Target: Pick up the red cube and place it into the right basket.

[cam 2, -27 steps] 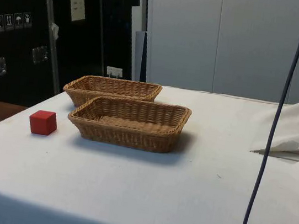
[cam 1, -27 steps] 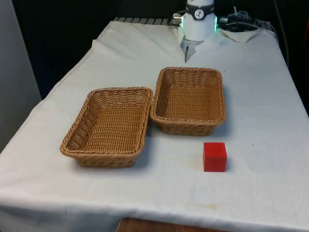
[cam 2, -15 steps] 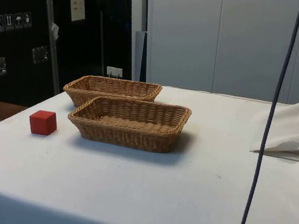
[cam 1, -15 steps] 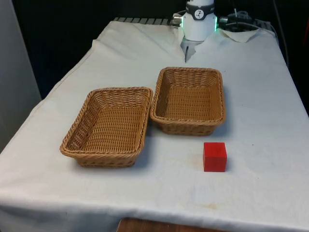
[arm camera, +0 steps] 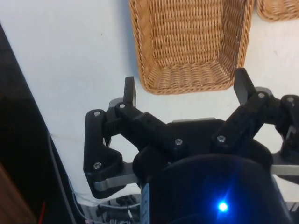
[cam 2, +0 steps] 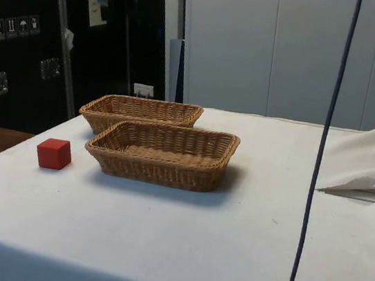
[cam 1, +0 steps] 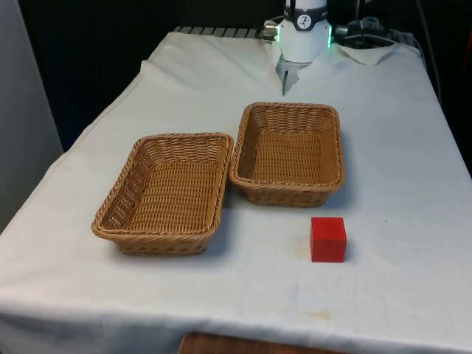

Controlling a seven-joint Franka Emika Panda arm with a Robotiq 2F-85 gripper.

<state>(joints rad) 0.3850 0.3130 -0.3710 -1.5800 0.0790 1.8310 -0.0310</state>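
The red cube [cam 1: 328, 238] rests on the white cloth, just in front of the right basket [cam 1: 287, 108] on the front view's right. In the side view the red cube [cam 2: 53, 153] stands apart from that basket's near wall [cam 2: 162, 168]. My gripper [arm camera: 187, 88] hangs high over the cloth with its jaws spread wide and nothing between them, so it is open. Below its fingertips [arm camera: 130, 89] lies the far end of the right basket [arm camera: 187, 77], which holds nothing. The cube is far from the gripper.
The left basket [cam 1: 166, 230] sits beside the right one, almost touching it, and its corner [arm camera: 280, 11] appears in the wrist view. A dark cable [cam 2: 317, 166] hangs down across the side view. The table edge [arm camera: 28, 93] runs beside the gripper.
In the side view the hanging cable has swung to the left. The cube and both baskets have not moved.
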